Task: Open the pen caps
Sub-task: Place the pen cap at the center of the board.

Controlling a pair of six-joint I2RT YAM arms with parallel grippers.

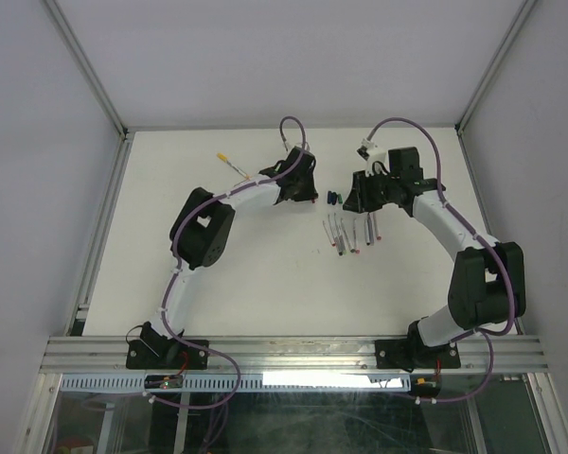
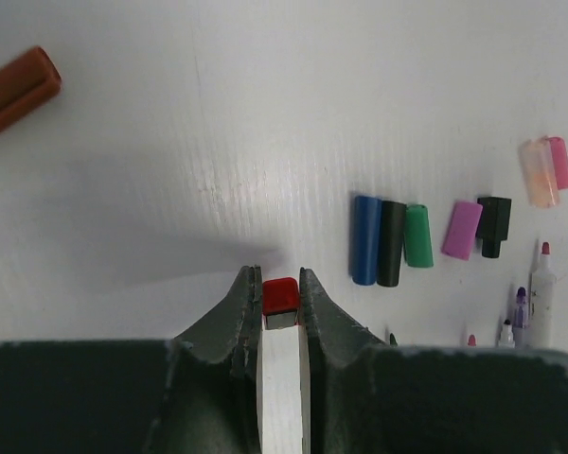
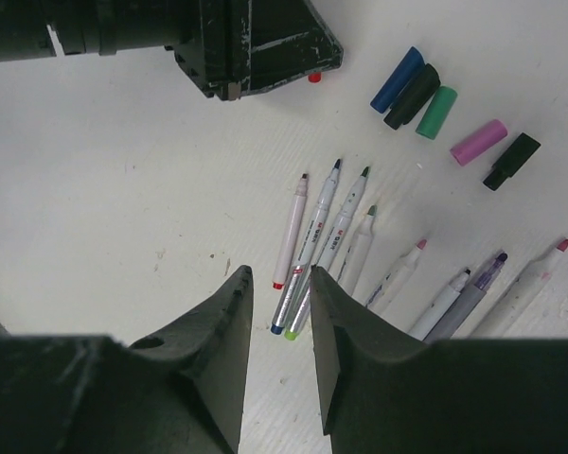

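Note:
My left gripper point(image 2: 281, 274) is shut on a small red pen cap, which pokes out just past the fingertips and hangs low over the table. Loose pen caps lie to its right: blue point(image 2: 364, 239), black point(image 2: 391, 243), green point(image 2: 417, 235), purple point(image 2: 462, 229), another black point(image 2: 493, 225) and two pinkish ones point(image 2: 546, 168). My right gripper point(image 3: 279, 274) is open and empty, hovering over the far ends of a row of uncapped pens point(image 3: 317, 236). From above, the left gripper point(image 1: 306, 197) and the right gripper point(image 1: 353, 203) face each other above the pens point(image 1: 350, 232).
A brown pen point(image 2: 14, 92) lies at the far left of the left wrist view. A yellow-tipped pen point(image 1: 232, 165) lies at the back left of the table. An aluminium frame and white walls point(image 1: 104, 189) border the table.

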